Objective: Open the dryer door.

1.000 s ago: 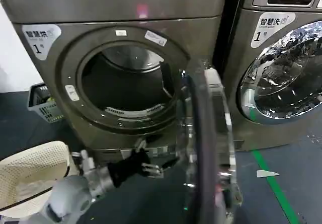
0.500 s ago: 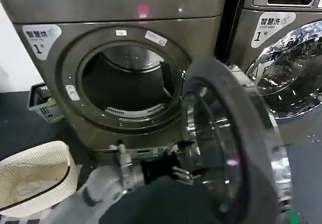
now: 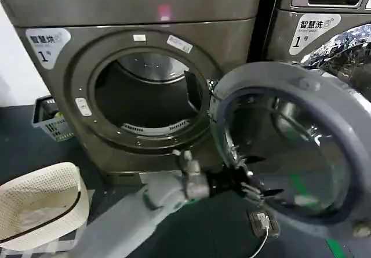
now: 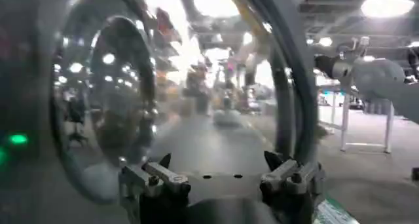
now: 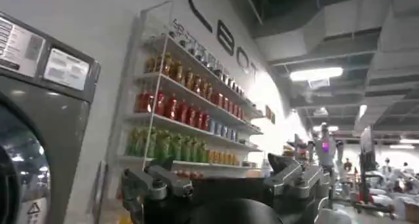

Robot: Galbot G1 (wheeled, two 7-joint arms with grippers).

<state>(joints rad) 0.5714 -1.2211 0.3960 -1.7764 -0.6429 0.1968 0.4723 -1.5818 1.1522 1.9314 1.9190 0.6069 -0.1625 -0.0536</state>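
Note:
The dryer door (image 3: pixel 324 95) stands swung wide open to the right, its grey plastic inner face and domed glass turned toward me. The dryer's round opening (image 3: pixel 148 98) shows the dark drum. My left arm reaches across low in front of the machine. My left gripper (image 3: pixel 258 189) is at the lower left of the door's inner glass. In the left wrist view the left gripper (image 4: pixel 219 161) is open, fingers wide apart with nothing between them, and the door's curved glass (image 4: pixel 118 101) is close ahead. My right gripper (image 5: pixel 219 166) is open and empty, off to the side.
The neighbouring machine (image 3: pixel 313 20) stands right behind the open door. A cream woven basket (image 3: pixel 40 203) sits on the floor at front left, a small grey basket (image 3: pixel 49 119) beside the dryer. Shelves of bottles (image 5: pixel 183 107) stand beyond the right gripper.
The door has swung from edge-on to wide open toward the right. My left arm has followed it rightward, with its gripper staying at the door's inner side.

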